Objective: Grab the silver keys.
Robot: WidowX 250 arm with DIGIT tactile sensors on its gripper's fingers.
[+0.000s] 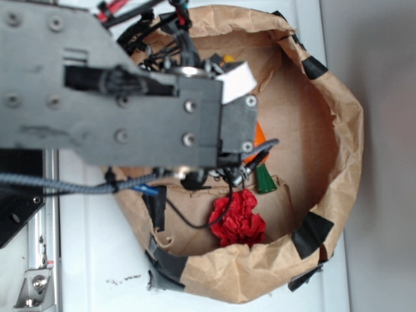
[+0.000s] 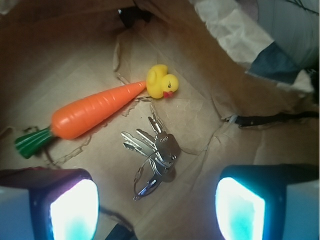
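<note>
The silver keys (image 2: 155,150) lie flat on the brown paper floor of the bag, several shiny keys fanned out on thin wire rings. My gripper (image 2: 157,210) hangs above them, open, its two glowing pads (image 2: 75,210) standing wide apart with the wire ring just ahead of the gap. Nothing is between the pads. In the exterior view the arm (image 1: 130,110) covers the keys and the gripper itself.
An orange carrot (image 2: 95,111) with a green top lies left of the keys, its tip touching a yellow rubber duck (image 2: 162,81). A red crumpled thing (image 1: 239,220) lies near the bag's front. The taped paper bag wall (image 1: 338,130) rings everything.
</note>
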